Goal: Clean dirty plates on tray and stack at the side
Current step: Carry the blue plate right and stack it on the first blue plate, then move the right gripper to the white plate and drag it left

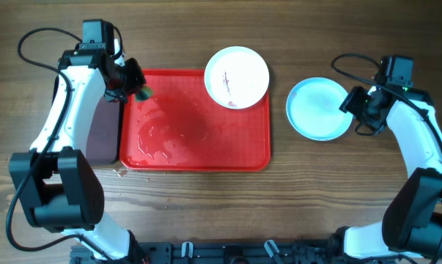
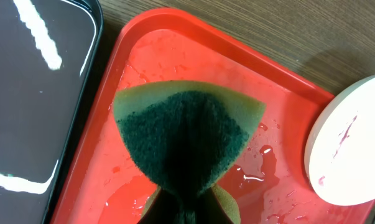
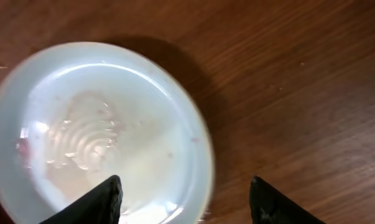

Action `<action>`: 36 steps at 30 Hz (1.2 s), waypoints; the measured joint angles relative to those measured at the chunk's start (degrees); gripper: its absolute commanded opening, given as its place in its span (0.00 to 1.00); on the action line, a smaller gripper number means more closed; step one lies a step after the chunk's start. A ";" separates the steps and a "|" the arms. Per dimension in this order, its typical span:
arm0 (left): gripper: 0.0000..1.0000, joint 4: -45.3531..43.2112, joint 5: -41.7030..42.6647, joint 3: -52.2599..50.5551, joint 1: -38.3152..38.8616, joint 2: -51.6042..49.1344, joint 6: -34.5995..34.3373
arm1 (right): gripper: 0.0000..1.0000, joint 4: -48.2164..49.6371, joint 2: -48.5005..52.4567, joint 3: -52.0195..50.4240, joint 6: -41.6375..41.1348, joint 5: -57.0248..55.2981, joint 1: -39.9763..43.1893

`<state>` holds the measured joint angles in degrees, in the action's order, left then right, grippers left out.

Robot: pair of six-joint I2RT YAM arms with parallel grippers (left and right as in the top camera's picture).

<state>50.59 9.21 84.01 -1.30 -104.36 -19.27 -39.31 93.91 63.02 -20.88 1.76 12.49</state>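
- Now: left pincer (image 1: 127, 81) is clamped on a folded green-and-yellow scrubbing sponge (image 2: 187, 137), hanging over the far left corner of the large glossy red plastic tray (image 1: 195, 158).
- Key relation: the round white plate with dark red smears (image 1: 237, 75) lies to that pincer's right, at the tray's far right corner, overhanging the rim. It is round, so no long axis governs the approach.
- Right pincer (image 1: 356, 103): jaws apart, straddling the rim of the round pale mint-blue plate (image 1: 317, 108). No grip evident. This plate rests on the wooden bench (image 1: 206, 213) just right of the tray. Whether another plate lies beneath, I cannot tell.
- Judgement: the white plate sits roughly midway between the arms, and the sponge arm has bare tray to cross.
- Surface: tray floor wet with pooled water, probably slick, so a scrubbed plate may slide.
- Room: a narrow black tray (image 2: 32, 93) lies just left of the red one.
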 measured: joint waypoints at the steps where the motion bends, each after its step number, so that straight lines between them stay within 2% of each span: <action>1: 0.04 -0.02 0.02 0.00 0.00 0.00 0.00 | 0.67 0.46 0.00 0.02 -0.09 1.40 0.04; 7: 0.04 -0.02 0.02 0.00 0.00 0.00 0.00 | 0.64 3.69 0.00 3.06 -0.57 13.94 -2.16; 12: 0.04 0.00 0.02 0.00 0.00 0.00 -0.02 | 0.52 7.37 0.02 4.26 -4.92 16.65 -12.96; 17: 0.04 0.00 0.02 0.00 0.00 0.00 -0.02 | 0.52 9.38 1.90 4.33 -16.04 10.64 -24.46; 21: 0.04 0.00 0.02 0.00 0.00 0.00 -0.02 | 0.47 9.25 5.07 4.33 -23.63 5.16 -31.08; 26: 0.04 0.00 0.02 0.00 0.00 0.00 -0.02 | 0.41 10.99 10.08 4.33 -28.79 1.36 -32.94; 33: 0.04 0.00 0.02 0.00 0.00 0.00 -0.02 | 0.33 18.10 16.02 4.31 -31.52 1.66 -32.98; 36: 0.04 0.00 0.02 0.00 0.00 0.00 -0.04 | 0.25 18.88 17.20 4.31 -32.26 2.27 -32.98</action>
<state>50.59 9.23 84.01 -1.30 -104.36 -19.31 -20.43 111.11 67.33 -53.15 4.03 -20.49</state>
